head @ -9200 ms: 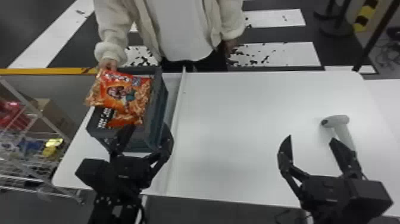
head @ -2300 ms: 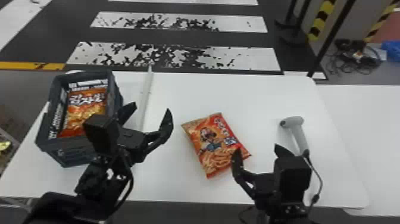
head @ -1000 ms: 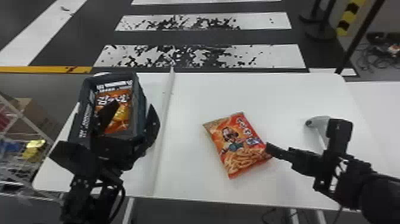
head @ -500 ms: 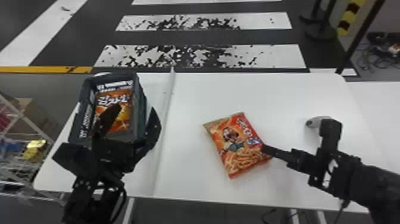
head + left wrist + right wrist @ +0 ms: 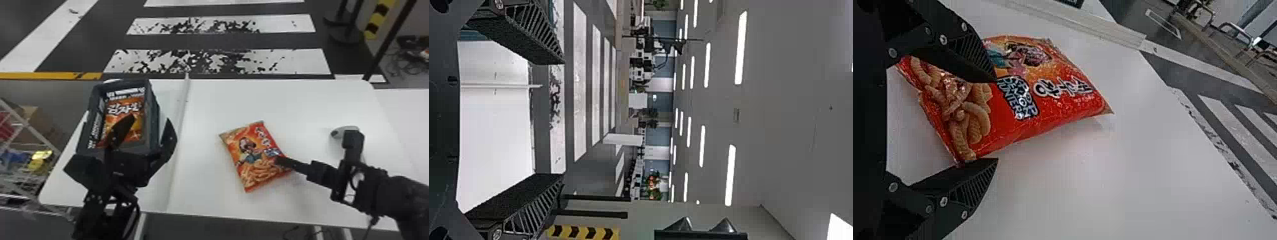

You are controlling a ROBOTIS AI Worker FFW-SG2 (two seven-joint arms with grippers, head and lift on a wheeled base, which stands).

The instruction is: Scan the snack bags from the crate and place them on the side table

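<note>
Surface: the white work surface (image 5: 204, 118) had a pale raised strip (image 5: 182, 108) running across it, between the crate and the loose bag; a second white surface (image 5: 405, 111) lay at the right.
Crate: the dark crate (image 5: 154, 111) sat on the surface's left part, with an orange bag (image 5: 126, 103) inside it.
Snack bag: the red-orange snack bag (image 5: 252, 159) lay flat and askew, printed side up, near the middle of the surface.
Right gripper: the right gripper (image 5: 280, 161) was at the bag's right edge, partly open and closing, its fingers spread with one over the bag and the other beside its edge; whether they touched it, I cannot tell.
Left gripper: the left gripper (image 5: 150, 121) was released and empty, fingers apart, one in front of the crate's opening and one beside its right wall.
Scanner: the white scanner (image 5: 346, 129) rested on the surface, partly behind the right arm.
Room: a dark floor with worn white stripes (image 5: 153, 60) and a yellow line (image 5: 48, 75) spread beyond; a wire rack (image 5: 19, 126) stood at the left, and rows of ceiling lights (image 5: 731, 175) were lit.
</note>
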